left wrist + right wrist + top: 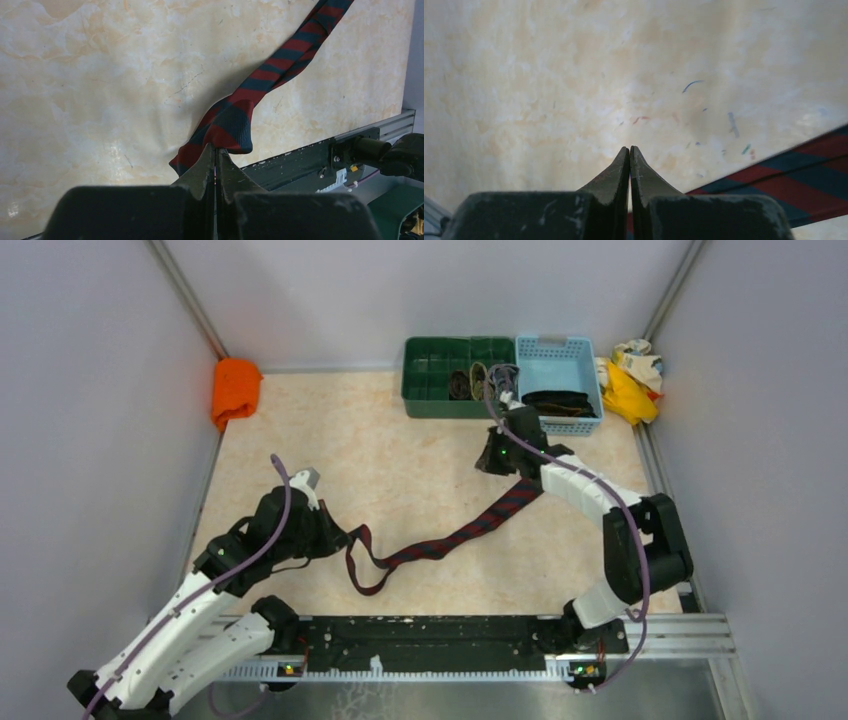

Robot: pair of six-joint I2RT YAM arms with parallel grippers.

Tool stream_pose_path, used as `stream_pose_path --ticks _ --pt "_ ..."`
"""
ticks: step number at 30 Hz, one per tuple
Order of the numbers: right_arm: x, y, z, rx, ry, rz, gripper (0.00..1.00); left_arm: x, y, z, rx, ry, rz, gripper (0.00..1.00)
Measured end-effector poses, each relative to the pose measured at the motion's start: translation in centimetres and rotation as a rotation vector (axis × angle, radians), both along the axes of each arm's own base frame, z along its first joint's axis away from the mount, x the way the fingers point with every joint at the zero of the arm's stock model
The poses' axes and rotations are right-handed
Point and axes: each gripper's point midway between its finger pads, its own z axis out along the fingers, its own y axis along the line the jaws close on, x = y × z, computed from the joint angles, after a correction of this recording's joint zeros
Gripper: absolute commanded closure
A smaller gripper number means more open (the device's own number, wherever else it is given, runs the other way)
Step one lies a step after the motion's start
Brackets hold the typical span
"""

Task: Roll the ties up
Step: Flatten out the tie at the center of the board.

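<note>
A dark red and navy tie point(450, 540) lies stretched diagonally across the table, with a loop near the front at its left end. My left gripper point(340, 535) is shut on a fold of that end, seen lifted at the fingertips in the left wrist view point(215, 148), where the tie point(280, 65) runs up to the right. My right gripper point(492, 458) hovers at the tie's far end; in its wrist view it point(629, 147) is shut with nothing between the tips, and the tie point(804, 170) passes beneath at the lower right. Other rolled ties point(470, 383) sit in a green bin.
The green divided bin point(430, 390) and a blue basket point(560, 345) holding a black tie point(555, 400) stand at the back. An orange cloth point(235, 388) lies at the back left, yellow-and-cream rags point(630, 375) at the back right. A black rail point(440, 635) runs along the near edge.
</note>
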Motion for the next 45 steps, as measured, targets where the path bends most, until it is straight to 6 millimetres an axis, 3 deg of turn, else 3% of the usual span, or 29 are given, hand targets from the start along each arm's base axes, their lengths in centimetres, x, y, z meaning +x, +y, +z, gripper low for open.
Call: stream_pose_path --ticks 4,7,14,21,29,37,45 --pt "-3.4 4.4 -0.6 -0.034 0.033 0.146 1.0 0.0 -0.1 0.0 0.002 -0.002 -0.007 1.0" --pt "-6.2 5.9 -2.3 -0.062 0.083 0.209 1.0 0.1 -0.2 0.0 0.001 -0.004 -0.01 1.0" --pt "-11.6 4.6 -6.8 -0.129 0.229 0.222 1.0 0.2 -0.4 0.2 -0.008 -0.013 -0.017 1.0" --pt "-14.2 4.8 -7.0 -0.127 0.25 0.238 1.0 0.4 -0.6 0.3 -0.01 -0.02 -0.019 1.0" --pt "-17.1 4.6 -9.0 -0.152 0.327 0.246 1.0 0.6 -0.7 0.5 -0.015 -0.026 -0.021 1.0" --pt "-16.6 7.1 -9.2 -0.089 0.353 0.262 1.0 0.6 -0.8 0.5 -0.015 -0.028 -0.025 1.0" --pt "-12.1 11.2 -9.2 -0.02 0.326 0.248 1.0 1.5 -0.8 0.7 -0.009 -0.06 -0.007 0.97"
